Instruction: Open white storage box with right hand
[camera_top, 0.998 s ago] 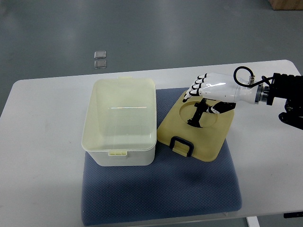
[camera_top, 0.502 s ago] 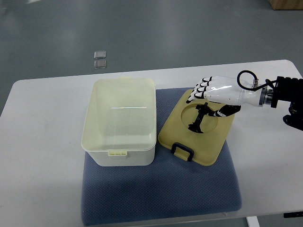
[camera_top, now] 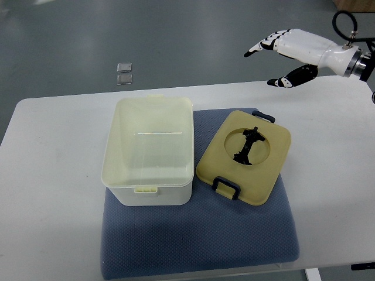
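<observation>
Storage box: the white storage box is sitting open on the left part of the blue mat, its inside showing bare, a small latch tab facing the near side.
Lid: the yellowish lid is lying flat on the mat just right of the box, apart from it, turned at a slant, with a round opening crossed by a black handle piece and a black clasp on its near edge; a second black clasp is peeking out at its far corner.
Right hand: the right hand is hanging high at the upper right, well apart from the lid, fingers spread and relaxed, thumb lowered, gripping nothing.
Left hand: not showing anywhere.
Surroundings: two small clear squares are lying on the grey floor beyond the table's far edge.
Table: the white table is carrying the mat, which is reaching the near edge.
Open room: bare tabletop is stretching left of the box and right of the lid; nothing is standing between hand and lid.
</observation>
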